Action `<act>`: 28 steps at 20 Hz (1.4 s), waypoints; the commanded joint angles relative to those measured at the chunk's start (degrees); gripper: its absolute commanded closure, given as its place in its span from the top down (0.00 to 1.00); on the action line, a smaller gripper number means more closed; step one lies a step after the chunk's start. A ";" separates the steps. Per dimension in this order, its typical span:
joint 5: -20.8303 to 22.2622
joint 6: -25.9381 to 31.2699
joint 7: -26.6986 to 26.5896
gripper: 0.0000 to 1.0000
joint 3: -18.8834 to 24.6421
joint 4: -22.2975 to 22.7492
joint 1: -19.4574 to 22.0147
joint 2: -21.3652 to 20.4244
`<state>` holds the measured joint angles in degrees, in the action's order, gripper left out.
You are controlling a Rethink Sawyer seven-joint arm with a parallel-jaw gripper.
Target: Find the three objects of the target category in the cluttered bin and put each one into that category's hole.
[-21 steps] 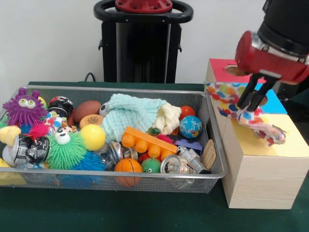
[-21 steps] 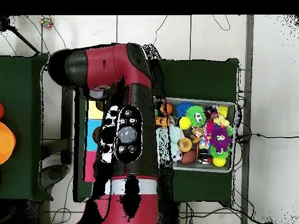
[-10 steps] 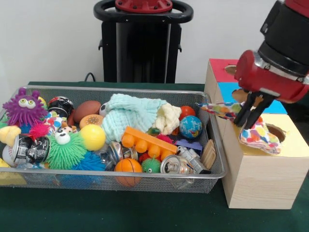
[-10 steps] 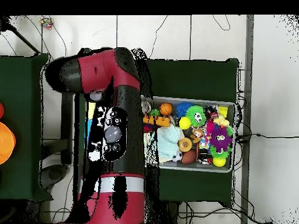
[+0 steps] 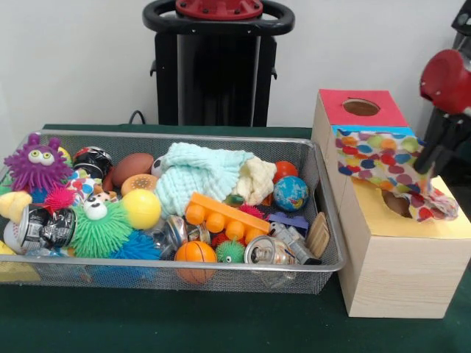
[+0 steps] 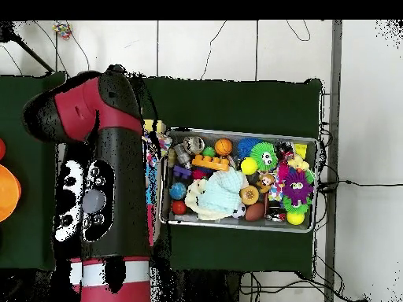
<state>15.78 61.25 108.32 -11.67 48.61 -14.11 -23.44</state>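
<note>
One cloth item, the multicoloured dotted cloth (image 5: 390, 168), is the main change from the picture half a second earlier: it then hung bunched under the gripper over the box's yellow section, and it now lies spread across the top of the wooden box (image 5: 397, 272), covering the blue section and draping toward the hole in the yellow section (image 5: 398, 204). The arm has shifted to the right edge of the front view.

From left to right in the front view: the wire mesh bin (image 5: 184, 276) holds a purple spiky creature (image 5: 35, 163), a green spiky creature (image 5: 99, 228), a yellow ball (image 5: 140, 209), a small basketball, a mint knitted cloth, an orange block piece (image 5: 224, 215), a cream cloth, a metal can and a globe ball (image 5: 291, 193).

Right of the bin stands the wooden box, with a red section and its hole (image 5: 361, 107) at the back.

The gripper (image 5: 434, 151) sits at the cloth's right end, touching it. Its fingers are closed on the cloth.

In the overhead view, the arm (image 6: 98, 181) covers the box, and the bin lies clear beside it.
</note>
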 commanded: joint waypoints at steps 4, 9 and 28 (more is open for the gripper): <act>-5.99 -13.69 11.37 0.00 4.07 25.94 5.87 -6.69; -11.99 -10.43 5.27 0.00 7.20 28.65 10.32 -6.53; 1.33 -27.46 9.16 0.00 -5.55 31.16 -1.42 -7.52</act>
<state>14.36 35.17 108.32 -16.43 72.95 -12.95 -29.56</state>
